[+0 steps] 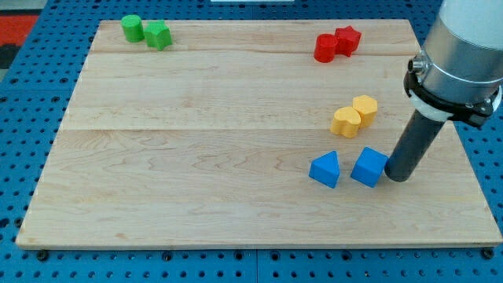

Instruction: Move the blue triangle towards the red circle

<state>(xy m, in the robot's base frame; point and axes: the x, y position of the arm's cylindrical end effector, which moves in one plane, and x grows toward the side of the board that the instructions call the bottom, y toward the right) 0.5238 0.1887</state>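
The blue triangle [324, 170] lies on the wooden board at the lower right. A blue cube [368, 167] sits just to its right. My tip [398, 177] rests on the board right beside the blue cube's right side, touching or nearly touching it. The red circle [324, 48] stands near the view's top right, with a red star-shaped block [346, 39] touching it on its right. The blue triangle is well below the red circle.
A yellow heart-like block [345, 123] and a yellow hexagon block [365, 108] sit between the blue and red blocks. A green circle [132, 28] and a green star-shaped block [158, 35] stand at the top left. The board's right edge [460, 141] is close to my tip.
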